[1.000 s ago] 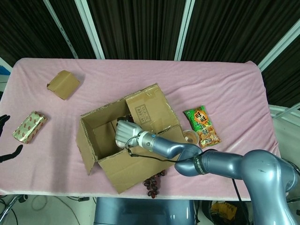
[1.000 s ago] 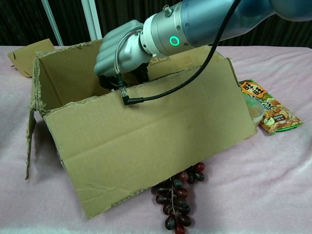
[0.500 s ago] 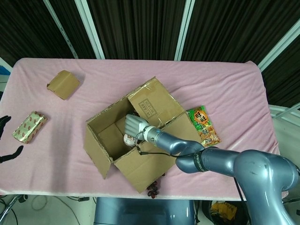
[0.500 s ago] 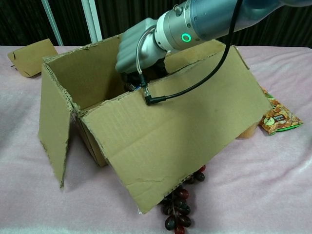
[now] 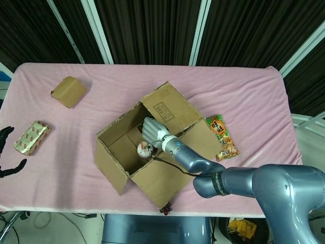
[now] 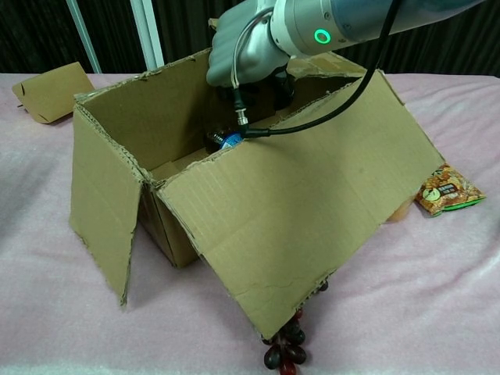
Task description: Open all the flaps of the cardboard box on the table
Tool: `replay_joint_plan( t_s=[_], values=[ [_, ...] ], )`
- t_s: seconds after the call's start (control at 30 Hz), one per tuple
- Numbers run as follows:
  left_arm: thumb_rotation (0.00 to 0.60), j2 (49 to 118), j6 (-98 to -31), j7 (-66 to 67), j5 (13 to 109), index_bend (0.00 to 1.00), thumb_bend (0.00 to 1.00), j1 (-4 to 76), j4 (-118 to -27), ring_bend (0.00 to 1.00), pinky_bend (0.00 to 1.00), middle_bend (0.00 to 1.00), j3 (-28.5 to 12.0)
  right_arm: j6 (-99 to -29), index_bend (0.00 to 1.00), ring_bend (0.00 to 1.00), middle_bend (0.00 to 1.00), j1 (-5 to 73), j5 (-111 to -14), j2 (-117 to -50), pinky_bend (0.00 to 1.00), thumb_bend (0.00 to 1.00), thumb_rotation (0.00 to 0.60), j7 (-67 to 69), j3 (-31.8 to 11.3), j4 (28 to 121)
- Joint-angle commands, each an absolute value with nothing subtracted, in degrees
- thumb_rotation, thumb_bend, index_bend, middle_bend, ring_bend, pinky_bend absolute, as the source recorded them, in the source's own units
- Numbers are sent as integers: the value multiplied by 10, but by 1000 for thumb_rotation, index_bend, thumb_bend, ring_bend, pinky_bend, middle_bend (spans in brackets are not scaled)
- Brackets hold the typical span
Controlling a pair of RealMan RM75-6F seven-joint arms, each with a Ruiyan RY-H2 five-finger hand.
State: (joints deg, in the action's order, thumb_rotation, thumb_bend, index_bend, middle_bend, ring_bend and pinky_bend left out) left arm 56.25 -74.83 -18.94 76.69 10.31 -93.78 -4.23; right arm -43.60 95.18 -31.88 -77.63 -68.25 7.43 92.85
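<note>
Your right hand (image 5: 154,130) reaches down thru the box opening, and the cardboard box (image 5: 152,140) sits mid-tabletop w/ its mouth facing up and toward you. The hand is over the interior, near the far flap (image 5: 170,109), prob. because that flap needs pushing outward from inside. Whether the fingers are curled or spread, I can't tell; in the chest view the hand (image 6: 244,48) shows only its back, w/ a black cable hanging off the wrist. It doesn't look to be holding anything.

Two flaps look folded out already: the near flap (image 6: 305,211) hangs down and fwd over the grapes (image 6: 283,344), which lie on the tabletop (image 5: 244,96) under its edge. The side flap (image 6: 105,207) on the left hangs down beside the wall. The far flap still lies inward over the box opening.

A small round object (image 5: 143,148) sits inside the box on the floor, close below your hand, so watch you don't knock it.

Your left hand (image 5: 7,150) is at the far left edge, well apart from the box, fingers apart and empty. A wrapped packet (image 5: 31,137) and a small cardboard piece (image 5: 68,91) lie to that side, away from the work.
</note>
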Motion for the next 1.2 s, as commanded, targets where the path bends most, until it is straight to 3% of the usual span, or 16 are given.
replay_joint_plan(
  t_s=[0.03,0.67,1.2],
  values=[
    [600,562,-746,-190,768,7,272,103,-938,0,68,17,-42,-464,466,337,430,967,-288,-762,295,357,600,-708,87,959],
    [600,557,-746,-200,779,6,272,99,-939,0,68,16,-43,-520,455,331,409,1001,-211,-719,295,357,600,-753,99,1008],
    [600,558,-744,-191,782,6,272,99,-944,0,68,16,-43,-556,429,327,400,982,-182,-638,295,357,600,-745,108,1022]
  ],
)
